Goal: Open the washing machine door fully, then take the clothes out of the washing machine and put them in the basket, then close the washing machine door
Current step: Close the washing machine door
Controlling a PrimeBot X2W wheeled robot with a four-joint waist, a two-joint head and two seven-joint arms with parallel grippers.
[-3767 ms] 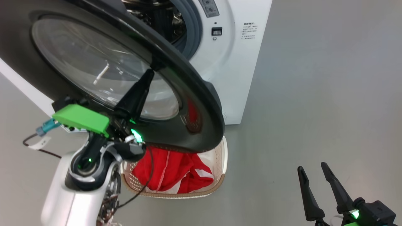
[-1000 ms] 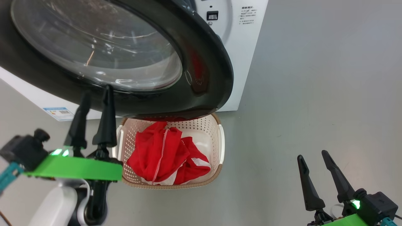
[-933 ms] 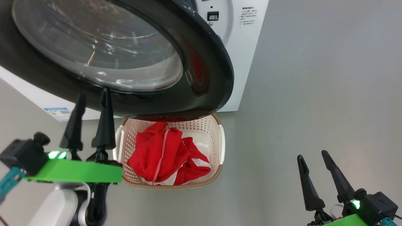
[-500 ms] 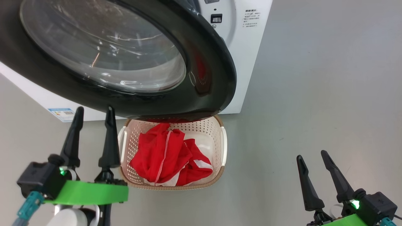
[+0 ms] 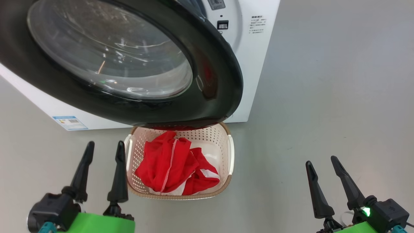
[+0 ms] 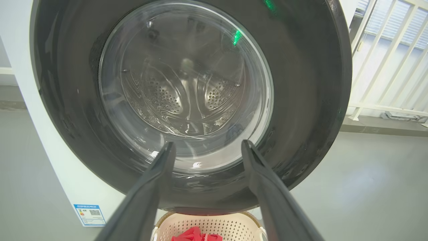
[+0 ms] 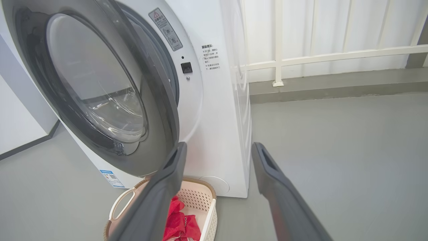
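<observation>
Left gripper: the left gripper (image 5: 106,143) is down at the lower left with its two dark fingers spread wide and nothing between them. It sits just beside the basket's left handle, and the fingers point up towards the door but are apart from it.
Right gripper: the right gripper (image 5: 321,160) is splayed and empty too, well off to the right over bare grey floor (image 5: 323,97).
Door: the washing machine door (image 5: 116,61) isn't home. From the right wrist view its free edge stands off the white front, with a clear gap behind it. Its glossy black rim hangs over the far end of the basket.
Washing machine: the washing machine (image 5: 255,58) is a white box. Through the glass bowl, in the left wrist view, the perforated steel drum shows.
Clothes: the clothes (image 5: 171,168) are in the basket, a crumpled red heap with white panels and a line of white stitching down the middle.
Basket: the basket (image 5: 223,152) stands on the floor right against the machine's foot, between the two grippers and nearer the left one.
Label: a small blue label (image 5: 70,122) sits low on the machine's front, left of the basket.
Backdrop: a white railing (image 7: 334,55) stands behind the machine.
</observation>
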